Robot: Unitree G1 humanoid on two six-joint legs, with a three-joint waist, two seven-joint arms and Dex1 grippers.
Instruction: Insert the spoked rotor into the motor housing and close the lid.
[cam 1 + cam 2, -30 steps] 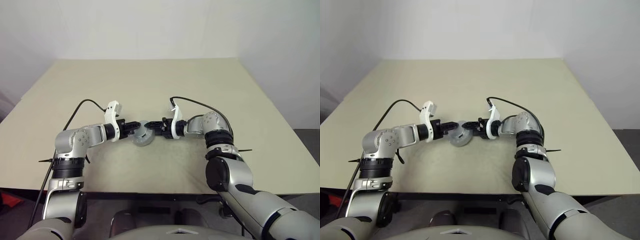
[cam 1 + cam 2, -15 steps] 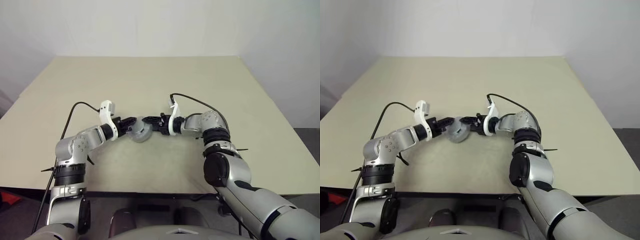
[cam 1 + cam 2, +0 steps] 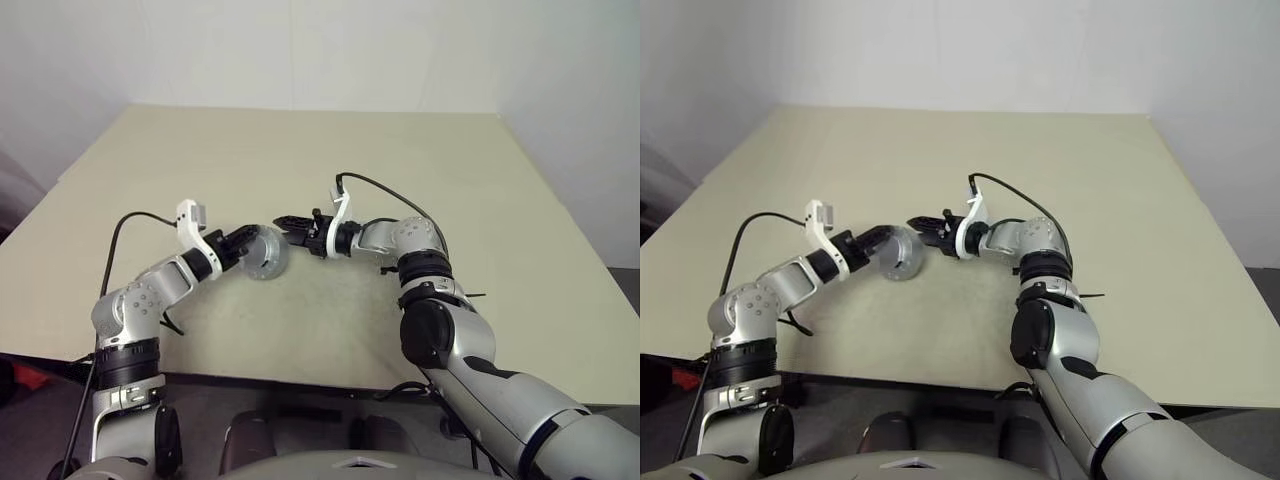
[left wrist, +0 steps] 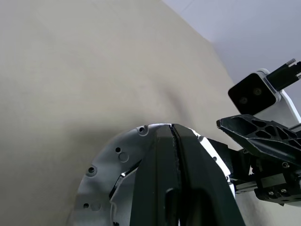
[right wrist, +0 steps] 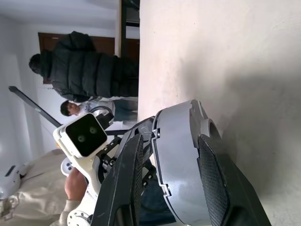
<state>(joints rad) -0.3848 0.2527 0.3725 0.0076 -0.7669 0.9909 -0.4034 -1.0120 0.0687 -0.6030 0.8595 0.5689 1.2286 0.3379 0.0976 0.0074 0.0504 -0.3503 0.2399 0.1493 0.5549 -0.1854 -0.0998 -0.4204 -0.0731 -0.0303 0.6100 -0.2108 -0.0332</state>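
Note:
A round silver-grey motor housing (image 3: 265, 252) hangs above the table between my two hands, tilted so one flat face shows. My left gripper (image 3: 243, 241) is shut with nothing between its fingers; in the left wrist view the closed fingers (image 4: 171, 141) lie across the housing's silver face (image 4: 106, 172) with its small holes. My right gripper (image 3: 286, 221) reaches in from the other side. In the right wrist view its two fingers (image 5: 129, 169) stand apart on either side of the housing's thick edge (image 5: 176, 155), with a dark gap on one side. The spoked rotor is hidden. I cannot tell the lid apart from the housing.
The beige table (image 3: 450, 170) stretches wide around both hands. Black cables (image 3: 385, 192) loop from the left wrist (image 3: 130, 225) and the right wrist. A person in a dark padded jacket (image 5: 87, 70) stands beyond the table's edge in the right wrist view.
The whole picture has shifted with the camera. Both hands have risen a little with the housing, and it has turned so more of its flat face shows.

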